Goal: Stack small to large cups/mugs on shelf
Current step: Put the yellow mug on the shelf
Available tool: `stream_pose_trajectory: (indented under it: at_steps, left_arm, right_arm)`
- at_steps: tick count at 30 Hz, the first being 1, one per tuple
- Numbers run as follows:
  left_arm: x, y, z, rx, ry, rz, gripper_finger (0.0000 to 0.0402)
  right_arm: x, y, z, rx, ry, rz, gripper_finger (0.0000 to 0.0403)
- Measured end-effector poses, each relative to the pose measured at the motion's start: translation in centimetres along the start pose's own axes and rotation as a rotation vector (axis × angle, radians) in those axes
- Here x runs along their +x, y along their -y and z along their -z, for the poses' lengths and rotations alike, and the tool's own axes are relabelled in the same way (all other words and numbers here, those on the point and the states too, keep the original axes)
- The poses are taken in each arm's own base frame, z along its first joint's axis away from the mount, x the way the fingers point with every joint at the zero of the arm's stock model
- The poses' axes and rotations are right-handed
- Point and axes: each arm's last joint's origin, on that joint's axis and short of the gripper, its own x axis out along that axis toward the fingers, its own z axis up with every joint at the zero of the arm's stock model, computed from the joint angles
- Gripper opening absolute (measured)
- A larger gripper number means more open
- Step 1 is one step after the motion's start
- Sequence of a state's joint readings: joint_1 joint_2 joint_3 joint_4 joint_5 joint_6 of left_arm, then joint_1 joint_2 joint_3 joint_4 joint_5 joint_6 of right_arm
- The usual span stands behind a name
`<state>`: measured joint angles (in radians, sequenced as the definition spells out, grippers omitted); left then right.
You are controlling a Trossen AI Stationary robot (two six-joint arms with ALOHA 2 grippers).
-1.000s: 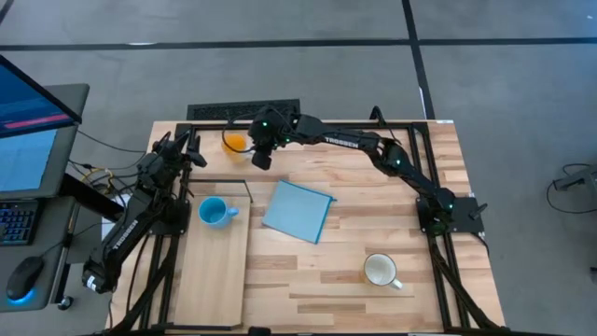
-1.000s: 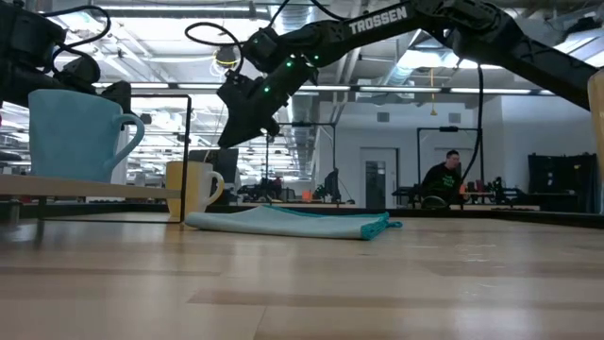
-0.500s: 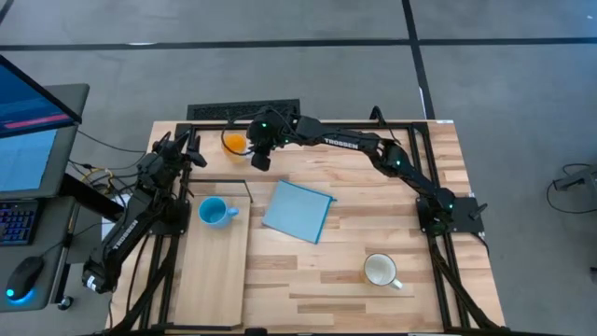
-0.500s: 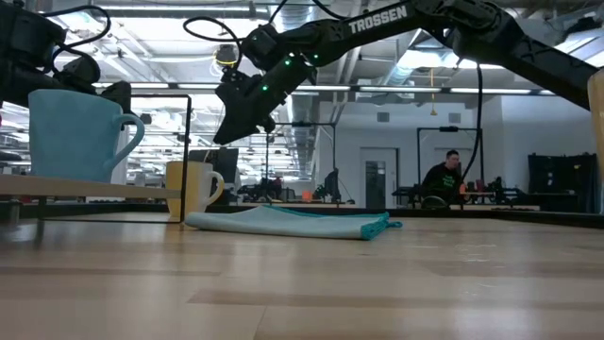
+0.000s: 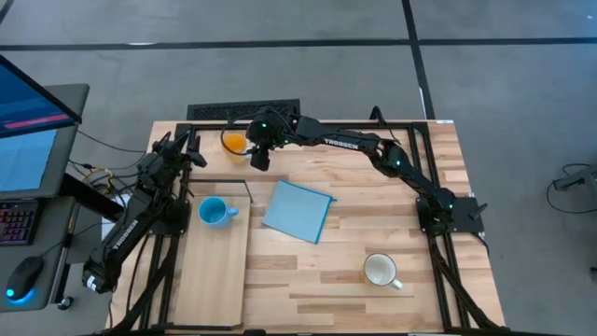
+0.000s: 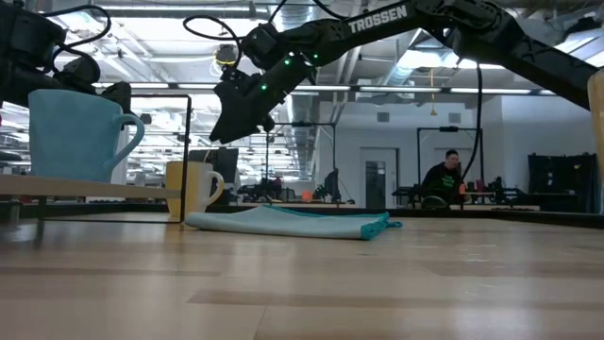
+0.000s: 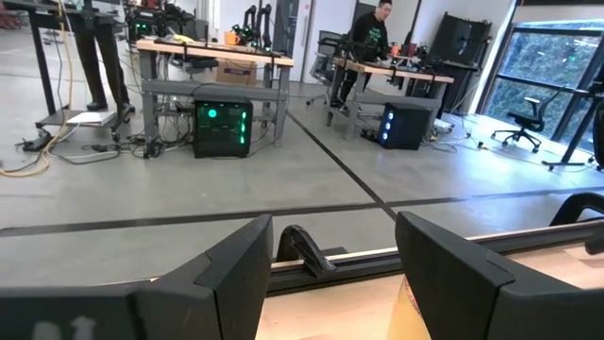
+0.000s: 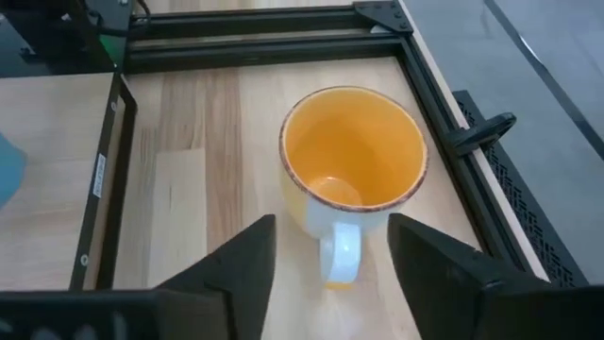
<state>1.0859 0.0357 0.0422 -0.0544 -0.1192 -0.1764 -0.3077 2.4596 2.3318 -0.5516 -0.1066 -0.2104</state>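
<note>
The orange mug (image 5: 234, 142) with a white handle (image 8: 342, 253) stands upright on the table at the far left. My right gripper (image 5: 259, 157) hovers just right of it, open and empty, fingers pointing down toward the handle side (image 8: 330, 231). The light blue mug (image 5: 215, 212) stands on the pale wooden shelf (image 5: 213, 275) near its black wire frame (image 5: 227, 181). The white mug (image 5: 381, 270) stands on the table at the near right. My left gripper (image 7: 335, 241) is open and empty at the far left edge.
A blue square cloth (image 5: 298, 210) lies flat in the middle of the table, between the shelf and the white mug. Black frame rails (image 8: 264, 52) run along the table's far edge behind the orange mug. A person (image 6: 444, 179) sits far off in the room.
My right gripper has opened wider, staying almost still near the orange mug. The mugs and the cloth have stayed where they were.
</note>
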Motion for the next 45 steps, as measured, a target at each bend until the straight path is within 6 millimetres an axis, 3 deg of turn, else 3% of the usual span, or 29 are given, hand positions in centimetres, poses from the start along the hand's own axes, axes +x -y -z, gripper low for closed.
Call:
stream_pose_trajectory:
  at_steps: [10, 16, 24, 31, 45]
  left_arm:
    - [0.0, 0.0, 0.0, 0.0, 0.0, 0.0, 0.0217]
    - [0.0, 0.0, 0.0, -0.001, 0.0, 0.0, 0.0217]
    - [0.0, 0.0, 0.0, -0.001, -0.001, -0.001, 0.0217]
    - [0.0, 0.0, 0.0, 0.008, -0.002, -0.001, 0.0217]
    - [0.0, 0.0, 0.0, 0.009, -0.002, -0.001, 0.0217]
  right_arm:
    - [0.0, -0.1, 0.0, 0.008, -0.001, 0.002, 0.0235]
    - [-0.1, 1.1, 0.5, 0.112, -0.027, 0.016, 0.0232]
    - [2.5, 1.3, 3.3, 0.091, -0.139, -0.003, 0.0232]
    - [2.7, 0.2, 2.4, 0.057, -0.065, -0.007, 0.0232]
    - [2.7, 0.8, 1.8, 0.055, -0.006, 0.013, 0.0232]
